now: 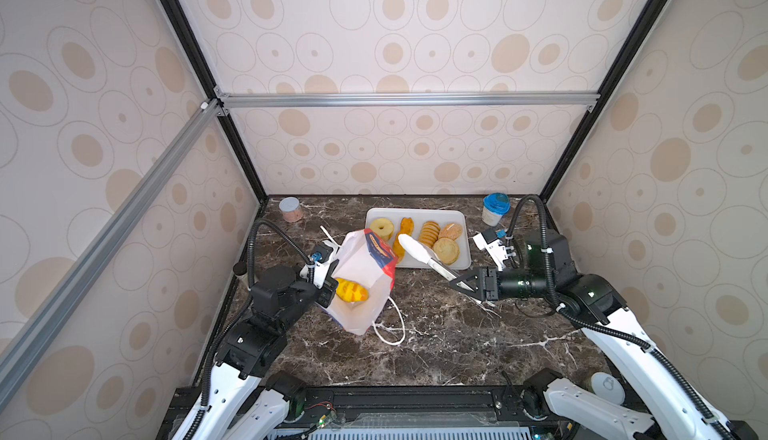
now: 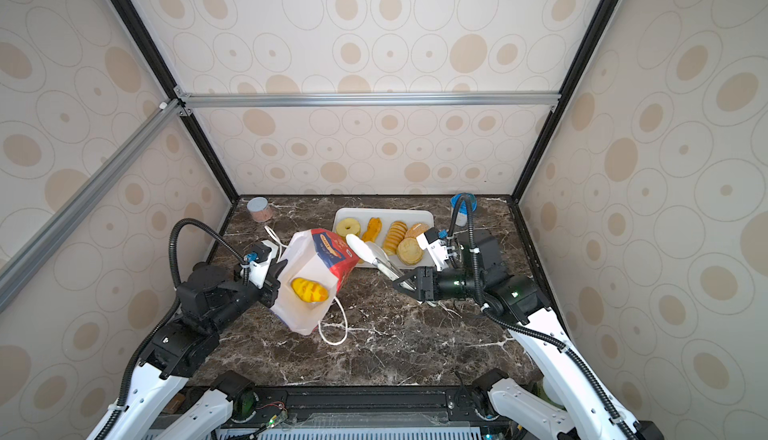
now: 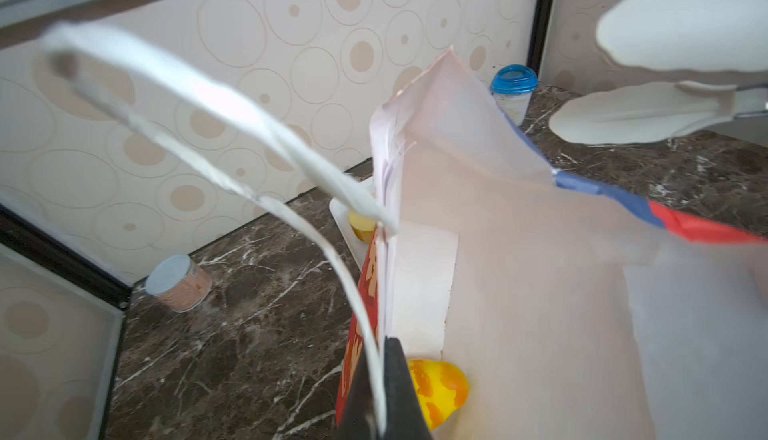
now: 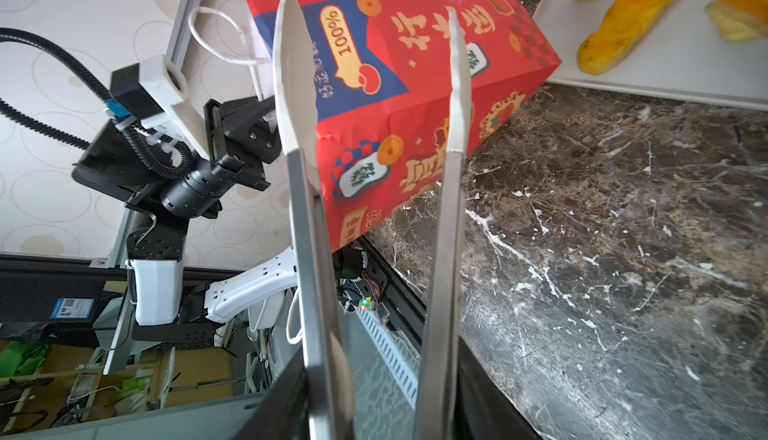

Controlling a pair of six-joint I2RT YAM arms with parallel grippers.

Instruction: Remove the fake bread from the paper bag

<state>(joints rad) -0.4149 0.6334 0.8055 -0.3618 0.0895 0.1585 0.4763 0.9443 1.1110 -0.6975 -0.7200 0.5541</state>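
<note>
While the left tool [image 1: 331,282] clamps the paper bag [image 1: 362,260] beside its yellow loaf [image 1: 352,290], the right tool [image 1: 463,282] grips tongs [image 1: 419,249].

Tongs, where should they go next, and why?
Probably into the open paper bag, toward the bright yellow loaf, the only bread seen inside. The tongs stand open in the right gripper, and the left gripper holds the bag tilted.

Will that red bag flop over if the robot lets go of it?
Probably. The paper bag leans tilted, with the left gripper pinching its rim. Its thin walls look creased and bendy, so it likely sags. With one yellow loaf showing inside, it seems light.
</note>
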